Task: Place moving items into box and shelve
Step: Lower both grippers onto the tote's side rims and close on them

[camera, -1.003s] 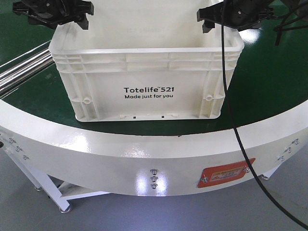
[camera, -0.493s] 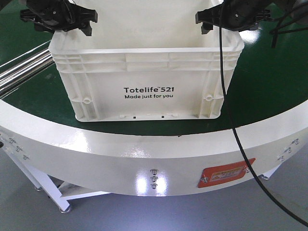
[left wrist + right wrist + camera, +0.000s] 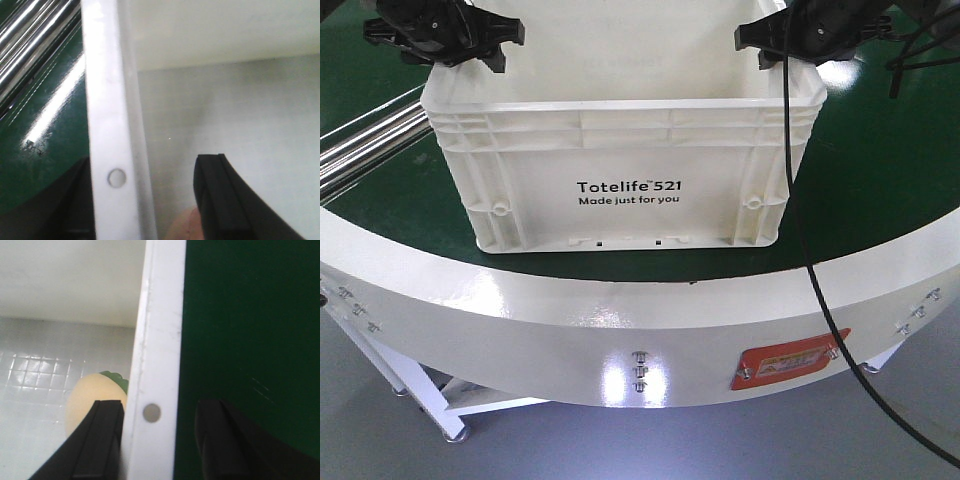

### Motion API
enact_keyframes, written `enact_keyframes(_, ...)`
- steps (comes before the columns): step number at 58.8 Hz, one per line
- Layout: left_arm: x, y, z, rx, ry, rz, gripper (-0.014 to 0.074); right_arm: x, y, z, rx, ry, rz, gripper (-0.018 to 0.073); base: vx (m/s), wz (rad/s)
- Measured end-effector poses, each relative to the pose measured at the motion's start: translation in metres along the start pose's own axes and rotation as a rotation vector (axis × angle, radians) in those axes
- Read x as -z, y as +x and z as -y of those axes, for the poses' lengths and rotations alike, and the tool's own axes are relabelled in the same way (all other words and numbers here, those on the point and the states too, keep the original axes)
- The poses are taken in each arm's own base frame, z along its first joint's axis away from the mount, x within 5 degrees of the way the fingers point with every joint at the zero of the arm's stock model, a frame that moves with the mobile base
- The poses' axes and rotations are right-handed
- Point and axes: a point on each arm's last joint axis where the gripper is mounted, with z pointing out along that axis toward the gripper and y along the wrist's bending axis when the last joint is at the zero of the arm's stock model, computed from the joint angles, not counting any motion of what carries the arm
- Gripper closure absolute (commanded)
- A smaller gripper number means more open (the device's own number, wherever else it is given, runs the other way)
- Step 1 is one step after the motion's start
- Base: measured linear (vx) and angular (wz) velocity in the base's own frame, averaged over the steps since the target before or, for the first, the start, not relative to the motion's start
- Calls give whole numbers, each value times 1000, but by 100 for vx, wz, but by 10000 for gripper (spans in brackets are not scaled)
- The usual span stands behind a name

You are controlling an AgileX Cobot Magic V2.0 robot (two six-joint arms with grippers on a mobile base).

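Since a sec ago both grippers had shifted a touch sideways over the box (image 3: 620, 150); the box itself hadn't budged on the green table (image 3: 880, 170). Your L gripper (image 3: 145, 200) sat jaws apart astride the left rim, and the R gripper (image 3: 161, 440) was the same on the right rim, neither pinching yet. The yellow ball (image 3: 92, 392) lay inside by the R wall. A pinkish blur by the L finger was prob the other ball. Loading looked done; I'd say the lift was next.
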Motion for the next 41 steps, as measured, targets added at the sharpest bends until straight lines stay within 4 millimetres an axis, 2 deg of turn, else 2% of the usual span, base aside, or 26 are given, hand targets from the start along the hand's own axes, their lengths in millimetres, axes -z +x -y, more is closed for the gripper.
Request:
enact_keyframes(8,1,-1,-1,4,-8,9,303,0,0,0,4,-1,1,348,0,0)
enact_keyframes(16,1,-1,-2,-4,-19,7,372,1,0,0,5,-1,2,341,0,0)
enact_keyframes(23,1,-1,-2,-4,-19,9,400,3,0,0,2,-3,-2,310,0,0)
enact_keyframes(41,4,-2,-3,-1,-17,18,396,5,1,0,-2,-8,-15,178,0,0)
